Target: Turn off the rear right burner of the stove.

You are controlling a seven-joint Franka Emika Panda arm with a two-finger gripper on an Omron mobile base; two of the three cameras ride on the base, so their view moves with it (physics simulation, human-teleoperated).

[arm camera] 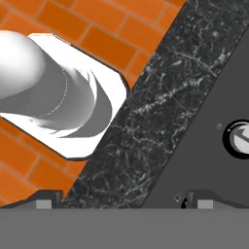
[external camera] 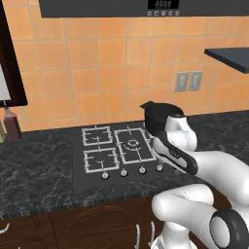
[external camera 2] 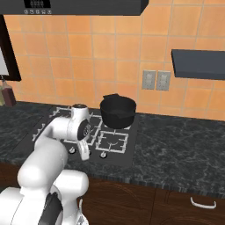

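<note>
The stove is a black glass cooktop set in a dark marble counter, with a row of small silver knobs along its front. A black pot stands on the rear right burner and covers nearly all of it. My gripper hangs fingers-down over the stove's front edge, close to the knob row and left of one knob. In the hand view my gripper is open with nothing between its fingertips; it looks past the counter's front edge, with one knob on the stove at the right.
A brown bottle stands on the counter at the far left. Two wall outlets sit behind the pot and a dark shelf juts out at the right. A range hood hangs overhead. Wooden cabinets lie below.
</note>
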